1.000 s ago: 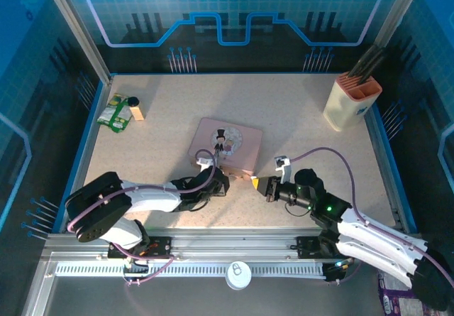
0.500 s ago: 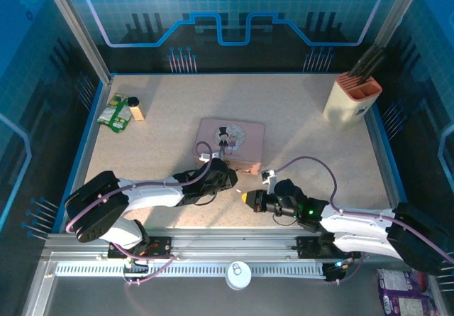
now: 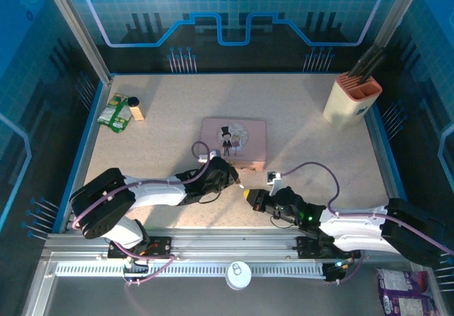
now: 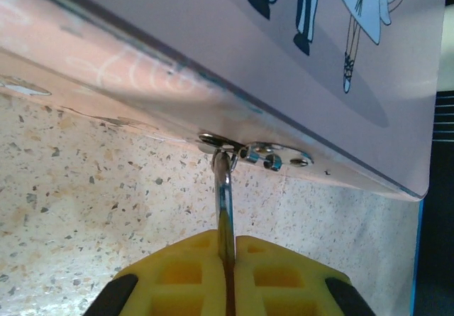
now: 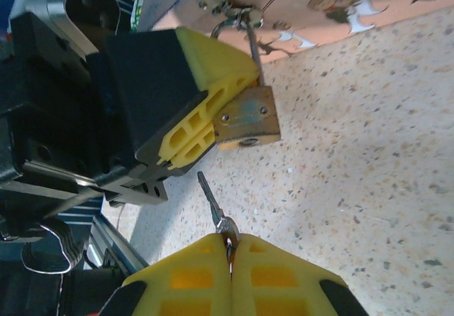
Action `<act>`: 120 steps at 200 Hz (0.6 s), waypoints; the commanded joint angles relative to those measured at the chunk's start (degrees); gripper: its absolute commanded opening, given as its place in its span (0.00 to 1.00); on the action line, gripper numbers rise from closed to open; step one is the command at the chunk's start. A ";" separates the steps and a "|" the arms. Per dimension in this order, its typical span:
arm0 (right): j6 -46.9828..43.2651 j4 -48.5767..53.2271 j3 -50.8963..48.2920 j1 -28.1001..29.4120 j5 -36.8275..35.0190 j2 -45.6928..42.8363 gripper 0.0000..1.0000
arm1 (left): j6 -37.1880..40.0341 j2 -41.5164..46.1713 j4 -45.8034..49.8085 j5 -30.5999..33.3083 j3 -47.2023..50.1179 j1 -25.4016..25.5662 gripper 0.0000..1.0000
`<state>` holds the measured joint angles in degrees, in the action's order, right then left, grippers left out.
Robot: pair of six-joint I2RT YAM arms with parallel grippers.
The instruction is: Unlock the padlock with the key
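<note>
Left wrist: my left fingers (image 4: pixel 177 273) pinch the padlock (image 4: pixel 224 188) by its silvery shackle, hooked through the hasp of the pink tin (image 4: pixel 213 39) | right wrist: brass body against my left pads | my right fingers (image 5: pixel 177 277) pinch the key (image 5: pixel 211 204), tip near the padlock, apart.

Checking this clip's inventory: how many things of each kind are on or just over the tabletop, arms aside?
padlock: 1
key: 1
pink tin: 1
green packet: 1
tan block: 1
utensil holder: 1
Total: 6

Small brass padlock (image 5: pixel 248 121), tilted — slim dark key (image 5: pixel 211 204), tip just beside
</note>
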<state>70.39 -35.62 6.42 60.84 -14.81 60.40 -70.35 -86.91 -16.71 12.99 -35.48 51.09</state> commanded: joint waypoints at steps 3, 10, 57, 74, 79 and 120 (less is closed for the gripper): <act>0.99 4.15 -0.62 0.29 -4.27 -4.19 0.00 | -1.69 0.54 -6.83 0.99 0.76 -0.38 0.02; 0.97 4.75 -0.76 0.33 -4.17 -5.10 0.00 | -2.17 0.48 -8.49 0.80 1.39 -0.38 0.02; 8.17 0.18 -2.48 -1.48 0.00 -4.93 0.00 | -4.56 1.09 -12.03 0.52 2.14 -0.38 0.00; 11.65 -3.40 -2.75 -2.70 2.55 -3.64 0.00 | -5.55 1.54 -14.43 0.77 3.15 -0.38 0.00; 12.40 -3.73 -2.65 -2.96 2.99 -3.40 0.00 | -5.80 1.53 -15.54 0.75 3.58 -0.38 0.00; 17.30 -3.35 -1.61 -4.41 5.83 -3.32 0.00 | -8.10 1.86 -21.68 1.37 5.98 -0.07 0.00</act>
<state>82.70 -37.34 4.16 57.63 -11.14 57.08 -76.60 -86.96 -28.40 13.02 -30.44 51.11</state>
